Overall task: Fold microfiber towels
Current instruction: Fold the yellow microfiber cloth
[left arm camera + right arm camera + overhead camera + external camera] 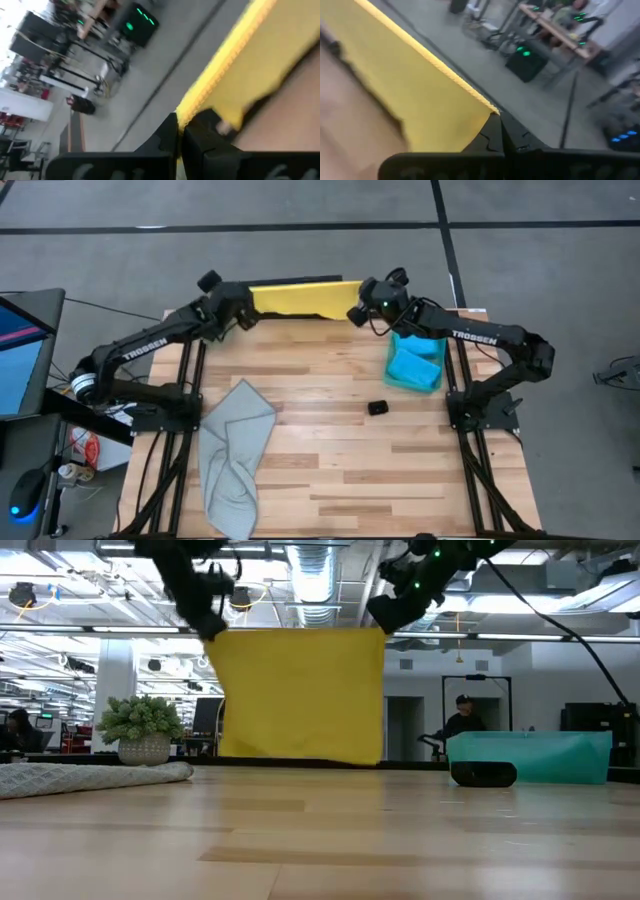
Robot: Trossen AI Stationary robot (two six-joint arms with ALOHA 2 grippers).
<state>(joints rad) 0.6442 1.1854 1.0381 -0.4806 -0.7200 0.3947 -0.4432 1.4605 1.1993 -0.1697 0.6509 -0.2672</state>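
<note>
A yellow towel [297, 299] hangs spread between my two grippers at the table's far edge; in the low view [300, 695] it hangs as a flat sheet, its lower edge just above the tabletop. My left gripper [243, 308] is shut on its upper left corner, my right gripper [357, 310] on its upper right corner. A pale grey towel [235, 455] lies crumpled at the near left. Two blue towels [415, 365] lie in a teal bin at the right. A small black block [377, 408] lies beside them. My left gripper pinches the yellow towel's upper corner [181, 114] between its two shut fingers, at the hemmed edge. The towel hangs below, lifted clear of the table. My right gripper pinches the other upper corner [490, 113] between its shut fingers. The top edge runs nearly straight between both grippers.
A fuzzy green plant in a pot [143, 730] stands at the far left. The bare wooden tabletop [330, 460] stretches through the middle and near side. A person [462, 720] is in the room behind.
</note>
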